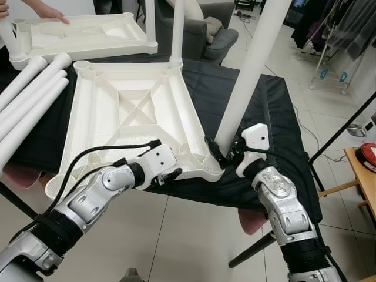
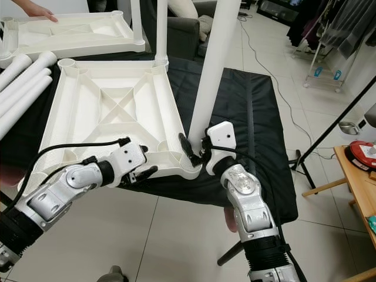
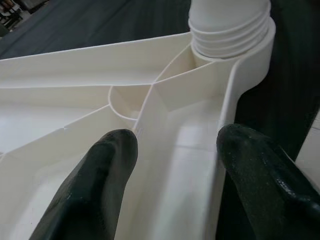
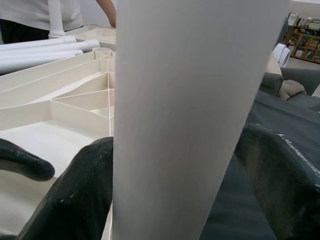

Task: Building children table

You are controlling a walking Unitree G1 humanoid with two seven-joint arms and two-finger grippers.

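Note:
A white table top (image 1: pixel 126 111) lies upside down on a black cloth. A long white leg (image 1: pixel 247 76) stands tilted in its near right corner socket (image 3: pixel 230 25). My right gripper (image 1: pixel 218 154) is shut on this leg just above the socket, one finger on each side of the tube (image 4: pixel 190 100). My left gripper (image 1: pixel 171 175) is at the top's near edge, open, with one finger (image 3: pixel 95 190) inside the rim and the other (image 3: pixel 265 170) outside it. A second leg (image 1: pixel 177 29) stands upright in the far right corner.
Loose white legs (image 1: pixel 29 97) lie to the left on the cloth. A second table top (image 1: pixel 82 32) lies behind, with a person's hand (image 1: pixel 50 12) on it. A grey sofa (image 1: pixel 205 29) is at the back, and a black stand pole (image 1: pixel 341 132) and wooden table (image 1: pixel 364 176) are at right.

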